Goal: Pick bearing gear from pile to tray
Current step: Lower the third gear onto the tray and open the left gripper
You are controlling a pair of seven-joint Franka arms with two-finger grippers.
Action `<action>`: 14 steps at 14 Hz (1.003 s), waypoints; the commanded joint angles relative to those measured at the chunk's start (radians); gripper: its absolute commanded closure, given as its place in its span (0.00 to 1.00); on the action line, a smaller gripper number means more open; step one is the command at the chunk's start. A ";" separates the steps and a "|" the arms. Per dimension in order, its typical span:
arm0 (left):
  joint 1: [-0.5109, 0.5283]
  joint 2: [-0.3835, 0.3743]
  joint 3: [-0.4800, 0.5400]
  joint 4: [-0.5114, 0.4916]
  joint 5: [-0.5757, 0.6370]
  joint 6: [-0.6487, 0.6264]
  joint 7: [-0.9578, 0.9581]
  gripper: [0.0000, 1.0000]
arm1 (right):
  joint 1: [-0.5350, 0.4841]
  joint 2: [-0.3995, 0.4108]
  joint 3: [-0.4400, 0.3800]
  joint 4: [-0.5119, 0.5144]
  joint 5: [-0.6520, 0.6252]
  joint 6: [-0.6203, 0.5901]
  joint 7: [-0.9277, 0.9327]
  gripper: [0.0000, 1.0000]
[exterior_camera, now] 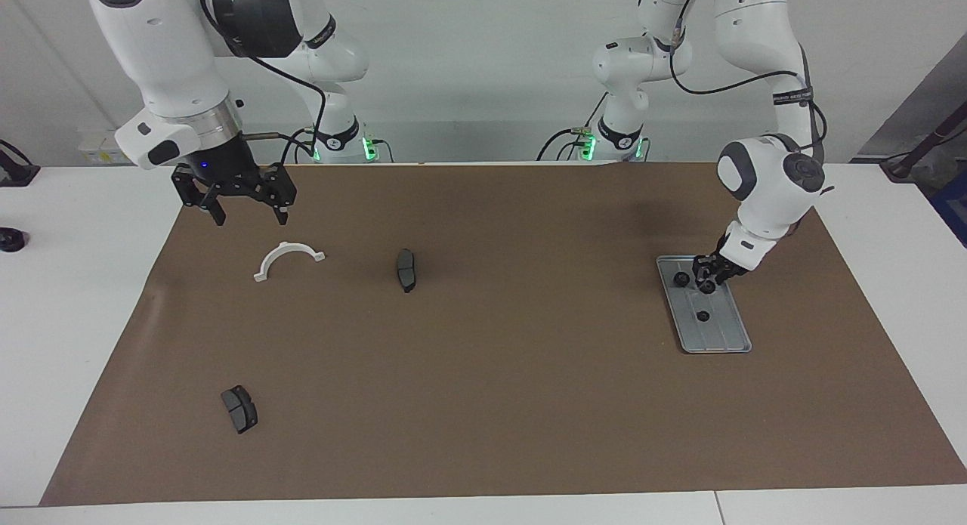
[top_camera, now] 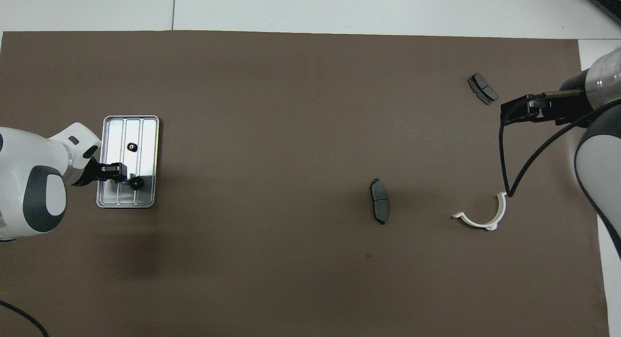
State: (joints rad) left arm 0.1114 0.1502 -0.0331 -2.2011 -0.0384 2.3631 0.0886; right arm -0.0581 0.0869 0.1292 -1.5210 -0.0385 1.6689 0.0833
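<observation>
Brown mat (exterior_camera: 483,374) | left gripper (exterior_camera: 708,282) over tray (exterior_camera: 721,340), grip unclear | right gripper (exterior_camera: 243,214) spread

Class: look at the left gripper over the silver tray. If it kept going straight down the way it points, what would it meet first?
Probably the tray floor, at its end nearer the robots. The left gripper hangs low there, with a small black gear just beside it; whether it carries another gear is unclear.
</observation>
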 commanded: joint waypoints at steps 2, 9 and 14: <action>-0.055 -0.066 -0.004 0.050 -0.011 -0.086 0.005 0.00 | -0.008 -0.025 0.006 -0.034 0.006 0.019 -0.008 0.00; -0.226 -0.136 -0.004 0.093 0.003 -0.295 -0.142 0.00 | -0.008 -0.025 0.006 -0.034 0.006 0.019 -0.008 0.00; -0.211 -0.159 -0.001 0.331 0.002 -0.562 -0.144 0.00 | -0.008 -0.025 0.006 -0.034 0.006 0.019 -0.008 0.00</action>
State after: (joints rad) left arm -0.1082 0.0023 -0.0398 -1.9519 -0.0384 1.9042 -0.0481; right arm -0.0581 0.0868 0.1292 -1.5214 -0.0385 1.6689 0.0833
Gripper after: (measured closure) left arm 0.000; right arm 0.000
